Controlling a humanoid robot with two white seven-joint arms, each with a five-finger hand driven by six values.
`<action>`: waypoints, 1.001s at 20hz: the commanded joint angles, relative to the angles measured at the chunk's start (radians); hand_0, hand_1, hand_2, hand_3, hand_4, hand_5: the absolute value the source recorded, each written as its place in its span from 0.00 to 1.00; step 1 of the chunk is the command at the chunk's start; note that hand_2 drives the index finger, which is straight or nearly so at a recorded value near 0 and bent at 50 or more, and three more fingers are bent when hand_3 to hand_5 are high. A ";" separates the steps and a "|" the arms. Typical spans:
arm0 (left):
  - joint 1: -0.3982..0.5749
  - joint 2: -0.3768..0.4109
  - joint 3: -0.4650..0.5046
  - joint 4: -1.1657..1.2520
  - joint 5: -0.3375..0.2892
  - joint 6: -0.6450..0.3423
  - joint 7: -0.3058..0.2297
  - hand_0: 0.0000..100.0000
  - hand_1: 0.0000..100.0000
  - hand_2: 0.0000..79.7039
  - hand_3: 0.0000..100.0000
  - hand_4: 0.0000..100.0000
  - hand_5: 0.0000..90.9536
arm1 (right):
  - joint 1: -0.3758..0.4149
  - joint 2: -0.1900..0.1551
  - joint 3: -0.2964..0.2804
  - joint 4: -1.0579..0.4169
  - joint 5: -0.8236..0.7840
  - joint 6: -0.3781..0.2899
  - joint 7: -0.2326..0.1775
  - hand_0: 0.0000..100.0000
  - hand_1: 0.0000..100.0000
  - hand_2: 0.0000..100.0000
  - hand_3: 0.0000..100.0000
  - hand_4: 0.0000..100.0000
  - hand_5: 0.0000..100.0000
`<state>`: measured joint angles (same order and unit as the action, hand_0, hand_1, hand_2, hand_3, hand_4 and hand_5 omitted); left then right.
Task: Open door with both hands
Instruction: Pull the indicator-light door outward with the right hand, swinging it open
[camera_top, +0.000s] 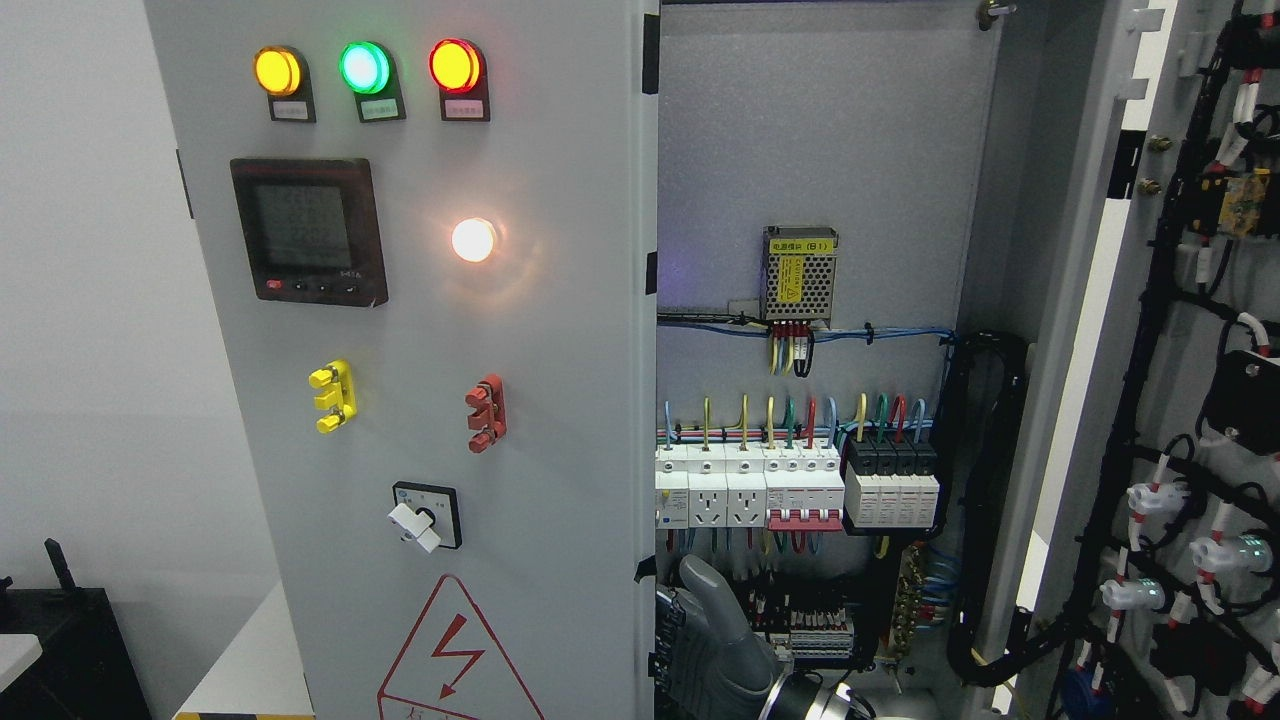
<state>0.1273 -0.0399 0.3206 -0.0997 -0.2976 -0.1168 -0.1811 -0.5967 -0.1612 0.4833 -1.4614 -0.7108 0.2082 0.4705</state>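
Cabinet (830, 150), right door (1190, 400) open: power supply (799, 272), breakers (795, 485), wiring inside. One hand (715, 640), side unclear, at left door (560, 400) edge; finger state cannot be told.

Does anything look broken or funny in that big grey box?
Nothing looks broken. The right door is swung wide open, showing tidy breakers and bundled wires. A robot hand sits at the left door's edge.

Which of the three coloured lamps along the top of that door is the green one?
The middle lamp. A yellow lamp sits to its left and a red lamp to its right.
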 joint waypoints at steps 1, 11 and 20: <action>0.000 0.000 0.000 0.000 0.000 0.000 0.000 0.00 0.00 0.00 0.00 0.03 0.00 | 0.015 0.005 0.038 -0.059 -0.001 0.000 0.000 0.00 0.00 0.00 0.00 0.00 0.00; 0.000 0.000 0.000 0.000 0.000 0.000 0.000 0.00 0.00 0.00 0.00 0.03 0.00 | 0.046 0.008 0.060 -0.117 -0.001 0.000 0.000 0.00 0.00 0.00 0.00 0.00 0.00; 0.000 0.000 0.000 0.000 0.000 0.000 0.000 0.00 0.00 0.00 0.00 0.03 0.00 | 0.069 0.011 0.087 -0.178 -0.001 0.000 0.000 0.00 0.00 0.00 0.00 0.00 0.00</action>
<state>0.1273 -0.0399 0.3206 -0.0997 -0.2976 -0.1168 -0.1811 -0.5387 -0.1549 0.5369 -1.5729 -0.7116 0.2082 0.4705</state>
